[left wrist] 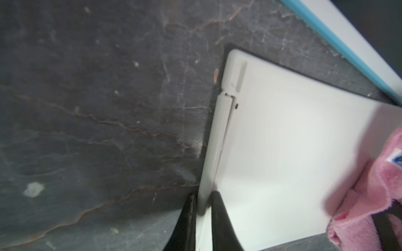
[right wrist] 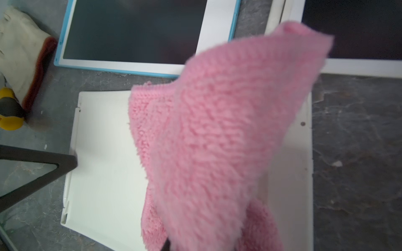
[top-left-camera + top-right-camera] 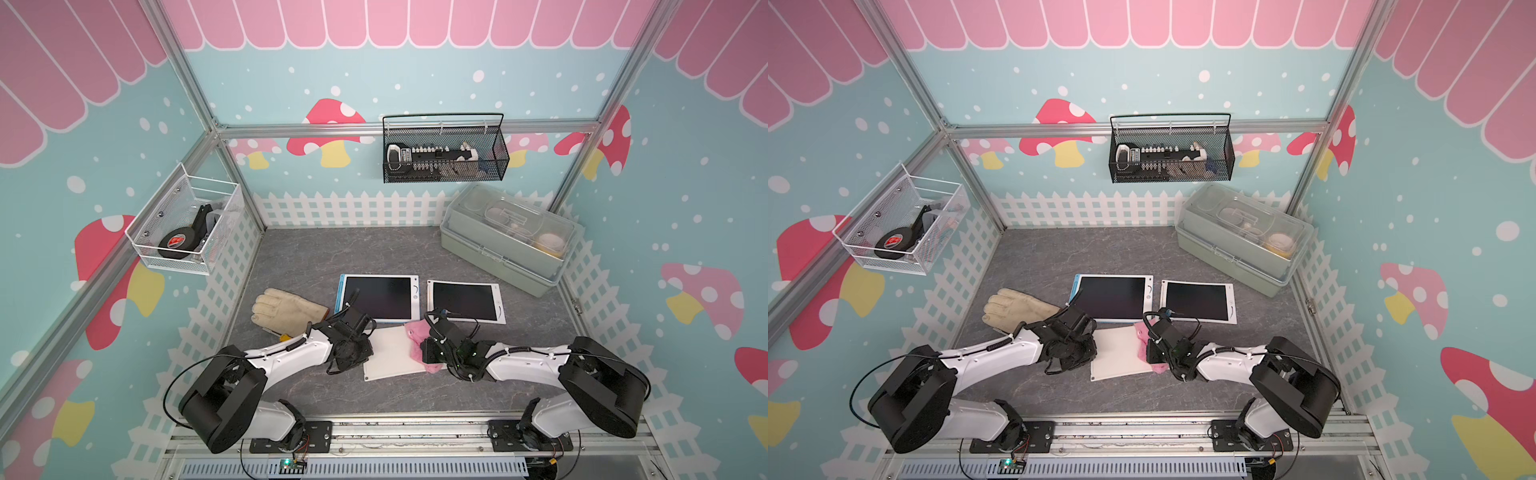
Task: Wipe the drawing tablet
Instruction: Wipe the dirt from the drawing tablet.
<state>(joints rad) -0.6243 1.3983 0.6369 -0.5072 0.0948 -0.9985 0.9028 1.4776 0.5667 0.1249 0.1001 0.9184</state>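
Observation:
A white drawing tablet lies near the front of the table with its plain white side up. My left gripper is shut on its left edge, one finger outside it and one on the upturned side. My right gripper is shut on a pink cloth, which drapes over the tablet's right part and hides the gripper's fingers. In the left wrist view the pink cloth shows at the tablet's far side.
Two dark-screened tablets lie just behind, one blue-edged and one white-framed. A cream glove and a yellow-handled tool lie to the left. A grey-green lidded box stands back right. Wire baskets hang on the walls.

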